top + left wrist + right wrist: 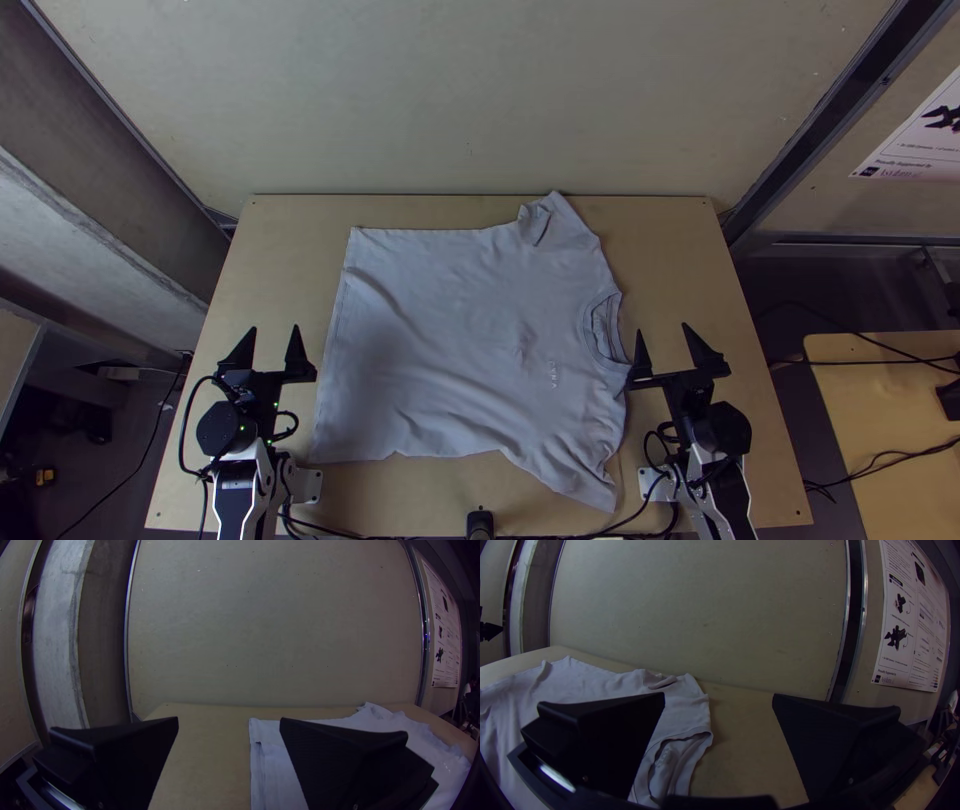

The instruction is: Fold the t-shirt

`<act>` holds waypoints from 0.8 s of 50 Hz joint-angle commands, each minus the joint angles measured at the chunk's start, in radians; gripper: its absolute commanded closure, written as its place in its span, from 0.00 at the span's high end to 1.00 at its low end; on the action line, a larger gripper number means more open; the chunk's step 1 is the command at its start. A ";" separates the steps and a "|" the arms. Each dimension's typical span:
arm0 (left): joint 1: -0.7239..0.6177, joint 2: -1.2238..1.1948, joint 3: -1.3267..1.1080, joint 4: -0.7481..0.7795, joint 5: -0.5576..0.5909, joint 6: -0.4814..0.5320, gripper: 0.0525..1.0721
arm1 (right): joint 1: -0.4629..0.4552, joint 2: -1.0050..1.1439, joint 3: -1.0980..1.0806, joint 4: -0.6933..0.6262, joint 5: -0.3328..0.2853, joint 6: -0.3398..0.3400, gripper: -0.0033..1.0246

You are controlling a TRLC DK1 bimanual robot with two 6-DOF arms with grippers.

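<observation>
Shirt (pixel 450 340) lies spread out on the desk (pixel 670 235), unfolded as far as I can see, with mild wrinkles through the body. The line that matters to me is neck to hem, and it runs crosswise, from one arm's side to the other. The collar (pixel 603 328) points toward the right arm, and the straight hem (pixel 338 330) faces the left. One sleeve (pixel 545 222) reaches the far edge with its end crumpled; the other sleeve (pixel 592 484) slants toward my near edge, close to the right arm.

My left tool (pixel 275 329) has its fingers spread with nothing between them, just off the hem side and nearer the hem's near corner (pixel 325 450). My right tool (pixel 663 330) is likewise released and empty, right beside the collar. Its inner finger comes up against the shirt's outline from above, though I can't tell whether it touches the cloth or hangs over it.

I judge the job to be at its start. For a first fold, I'd want the left on the near hem corner and the right on the near sleeve, then both carried away from me together. The right would have to back toward its base first; if I pinch carelessly there, the slack sleeve could bunch.
</observation>
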 commanded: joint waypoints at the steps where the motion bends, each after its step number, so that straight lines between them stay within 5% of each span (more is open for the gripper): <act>1: 0.009 -0.005 -0.039 -0.030 -0.004 -0.017 0.95 | -0.078 -0.003 -0.007 -0.018 0.003 0.072 0.96; 3: 0.024 -0.008 -0.041 -0.021 0.010 -0.077 0.95 | -0.079 -0.006 -0.004 -0.015 0.005 0.081 0.96; 19: 0.041 -0.008 -0.012 0.020 0.010 -0.057 0.95 | -0.079 0.024 0.113 -0.017 0.005 0.077 0.96; 40: -0.019 0.060 0.106 0.146 0.026 -0.017 0.96 | -0.086 0.457 0.378 0.134 0.007 0.041 0.96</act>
